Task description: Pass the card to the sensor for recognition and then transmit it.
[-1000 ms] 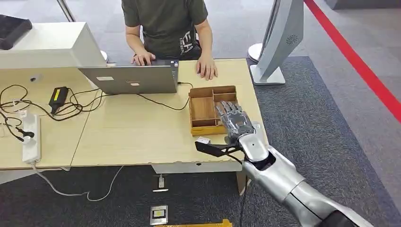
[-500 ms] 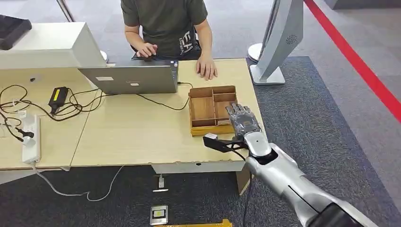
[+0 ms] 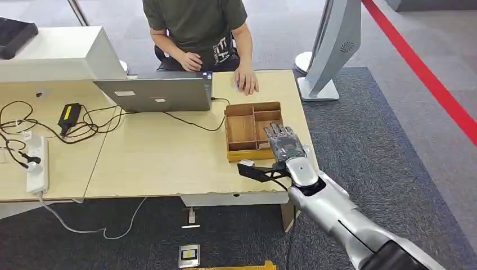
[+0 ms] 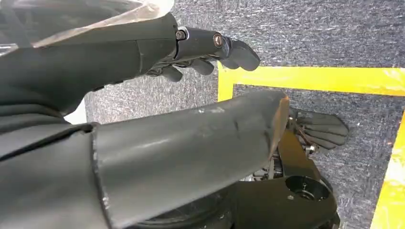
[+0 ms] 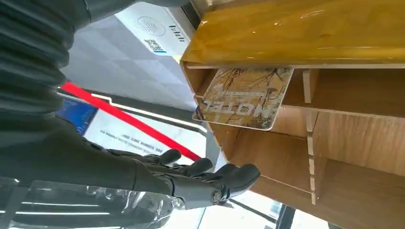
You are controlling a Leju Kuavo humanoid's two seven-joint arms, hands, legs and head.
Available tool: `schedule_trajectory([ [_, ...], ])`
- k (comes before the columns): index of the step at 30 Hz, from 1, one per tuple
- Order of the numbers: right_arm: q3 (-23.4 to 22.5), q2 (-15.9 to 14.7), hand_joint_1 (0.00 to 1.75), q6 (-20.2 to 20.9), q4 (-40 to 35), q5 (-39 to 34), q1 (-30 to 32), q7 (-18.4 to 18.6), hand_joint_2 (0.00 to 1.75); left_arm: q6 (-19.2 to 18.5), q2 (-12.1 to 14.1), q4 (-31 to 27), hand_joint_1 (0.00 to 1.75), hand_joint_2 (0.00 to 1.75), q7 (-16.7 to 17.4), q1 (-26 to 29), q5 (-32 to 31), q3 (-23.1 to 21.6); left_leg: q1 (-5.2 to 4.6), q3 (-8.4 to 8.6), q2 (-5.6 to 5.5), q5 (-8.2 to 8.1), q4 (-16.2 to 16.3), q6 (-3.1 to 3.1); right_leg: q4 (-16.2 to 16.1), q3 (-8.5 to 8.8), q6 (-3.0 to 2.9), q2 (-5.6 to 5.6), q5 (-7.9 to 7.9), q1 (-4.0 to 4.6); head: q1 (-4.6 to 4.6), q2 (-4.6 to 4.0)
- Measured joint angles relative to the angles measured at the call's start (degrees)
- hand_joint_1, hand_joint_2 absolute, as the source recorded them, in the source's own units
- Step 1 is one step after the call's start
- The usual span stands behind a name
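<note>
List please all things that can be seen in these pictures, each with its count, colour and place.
table: one, light wood, centre.
tray: one, brown wood, compartments, right end of table.
card: one, patterned, printed HOTEL, leaning in a tray compartment.
laptop: one, grey, far side of table.
power strip: one, white, left end of table.
cables: several, black, left of laptop.
person: one, dark shirt, seated behind laptop.
right hand: dark, fingers apart, at tray's near right corner.
left hand: dark, holds nothing, above carpet.

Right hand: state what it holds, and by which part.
Nothing. The right hand hovers with fingers apart by the wooden tray; the hotel card lies untouched in a tray compartment.
</note>
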Motion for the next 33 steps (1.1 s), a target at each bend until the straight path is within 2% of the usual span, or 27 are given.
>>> schedule_trajectory([
  [21, -1.01, 0.96, 0.00, 0.94, -0.24, 0.96, 0.58, -0.59, 1.75, -0.09, 0.00, 0.00, 0.00, 0.00, 0.04, -0.01, -0.02, -0.92, 0.00, 0.00, 0.01, 0.00, 0.00, 0.00, 0.00, -0.01, 0.00, 0.00, 0.00, 0.00, -0.02, 0.00],
  [22, -1.07, 0.98, 0.37, 0.96, -0.24, 0.94, 0.67, -0.61, 1.75, -0.09, 0.00, 0.00, 0.00, 0.00, 0.04, -0.01, -0.13, -0.96, 0.00, 0.00, 0.01, 0.00, 0.00, 0.00, 0.00, -0.01, 0.00, 0.00, 0.00, 0.00, 0.00, 0.00],
  [23, -1.18, 1.01, 1.75, 1.01, -0.24, 0.92, 0.76, -0.70, 1.75, -0.09, 0.00, 0.00, 0.00, 0.00, 0.04, -0.01, -0.22, -0.98, 0.00, 0.00, 0.01, 0.00, 0.00, 0.00, 0.00, -0.01, 0.00, 0.00, 0.00, 0.00, 0.00, 0.00],
  [33, -1.75, 1.11, 1.75, 1.35, 0.24, 1.22, 0.92, -0.57, 1.75, -0.13, 0.02, 0.00, 0.00, 0.00, 0.28, -0.01, -0.15, -1.09, 0.00, 0.00, 0.02, 0.00, 0.00, 0.00, 0.00, -0.02, 0.00, 0.00, 0.00, 0.00, 0.00, 0.00],
])
